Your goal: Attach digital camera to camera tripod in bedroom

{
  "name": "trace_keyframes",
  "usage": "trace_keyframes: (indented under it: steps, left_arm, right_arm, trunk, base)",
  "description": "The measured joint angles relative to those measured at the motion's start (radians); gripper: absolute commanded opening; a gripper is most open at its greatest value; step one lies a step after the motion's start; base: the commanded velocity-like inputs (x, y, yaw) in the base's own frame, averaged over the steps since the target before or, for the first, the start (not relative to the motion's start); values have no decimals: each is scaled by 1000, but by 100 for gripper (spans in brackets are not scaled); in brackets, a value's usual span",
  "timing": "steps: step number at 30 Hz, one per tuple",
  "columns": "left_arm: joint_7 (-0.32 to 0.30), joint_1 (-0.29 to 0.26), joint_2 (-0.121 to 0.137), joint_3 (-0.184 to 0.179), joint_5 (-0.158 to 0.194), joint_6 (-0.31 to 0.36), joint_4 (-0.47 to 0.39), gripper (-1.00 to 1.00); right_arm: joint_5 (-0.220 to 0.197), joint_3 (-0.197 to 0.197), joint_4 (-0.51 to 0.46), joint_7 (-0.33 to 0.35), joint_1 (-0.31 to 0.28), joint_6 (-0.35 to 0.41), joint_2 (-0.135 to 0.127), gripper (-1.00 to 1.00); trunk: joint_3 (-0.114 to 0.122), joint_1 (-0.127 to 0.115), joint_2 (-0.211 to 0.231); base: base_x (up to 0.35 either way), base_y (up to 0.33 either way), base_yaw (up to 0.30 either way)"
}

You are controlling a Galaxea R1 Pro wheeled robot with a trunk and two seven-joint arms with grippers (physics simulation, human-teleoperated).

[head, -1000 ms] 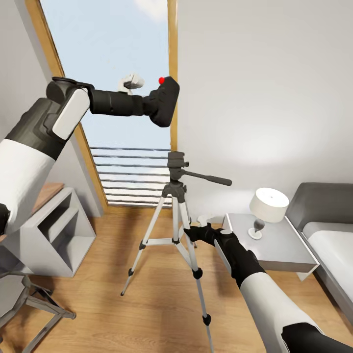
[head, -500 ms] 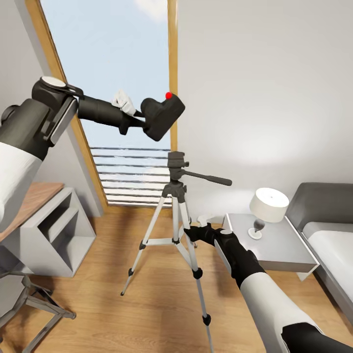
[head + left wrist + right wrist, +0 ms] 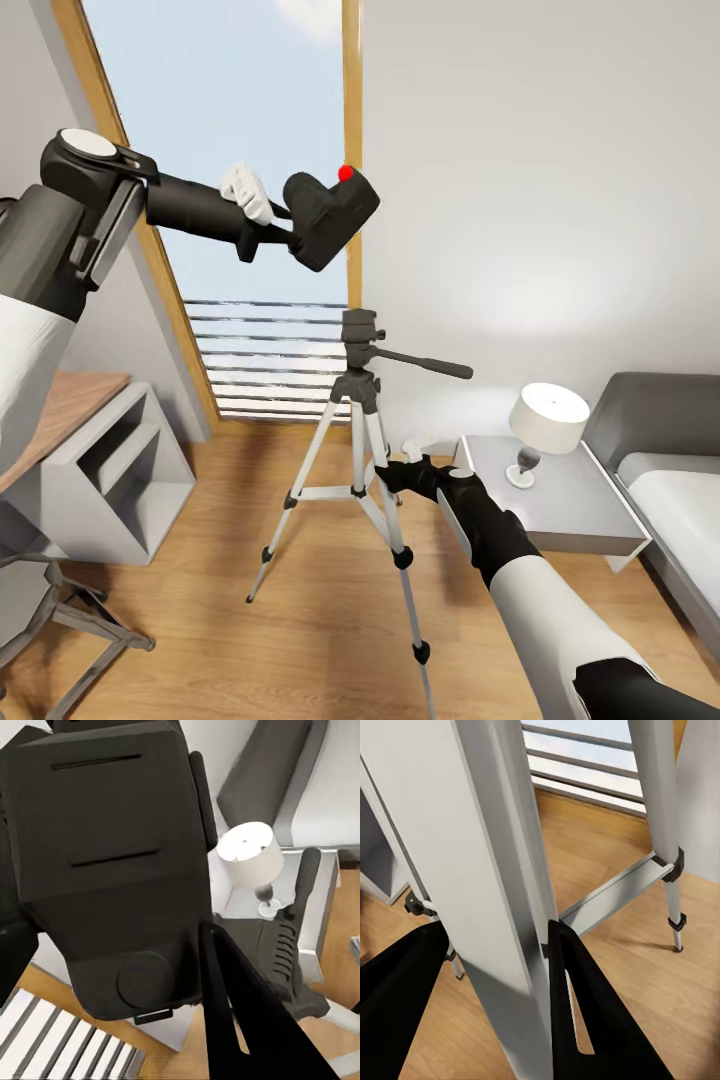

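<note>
Up high, the camera (image 3: 330,215) sits pinched in my left gripper (image 3: 290,222), tilted, red button on top, well above the tripod (image 3: 360,430) head by the window (image 3: 230,180). My right gripper (image 3: 388,472) is clamped around one silver tripod leg, near the bedside table (image 3: 560,505).

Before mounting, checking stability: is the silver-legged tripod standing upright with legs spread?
Upright, legs spread: the silver-legged tripod stands on the wood floor, feet apart.
</note>
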Motion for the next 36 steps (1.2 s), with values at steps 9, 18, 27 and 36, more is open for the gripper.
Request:
trace_keyframes:
  steps: [9, 18, 27, 36]
  left_arm:
    - [6, -13, -31, 33, -12, 114, 145, -100]
    - [-180, -175, -126, 20, -282, 128, 499, -100]
    - [-280, -207, -202, 22, -522, 64, 554, -100]
    - [-290, -209, -215, 30, -541, -4, 474, -100]
  right_arm:
    - [0, 0, 0, -1, 0, 0, 0, -100]
    - [-2, 0, 1, 0, 0, -1, -1, -100]
    - [-1, 0, 0, -1, 0, 1, -1, -100]
    - [-1, 0, 0, -1, 0, 1, -1, -100]
  trunk:
    - [0, 0, 0]
    - [0, 0, 0]
    - [0, 0, 0]
    - [0, 0, 0]
  base:
    - [0, 0, 0]
    - [0, 0, 0]
    - [0, 0, 0]
    - [0, 0, 0]
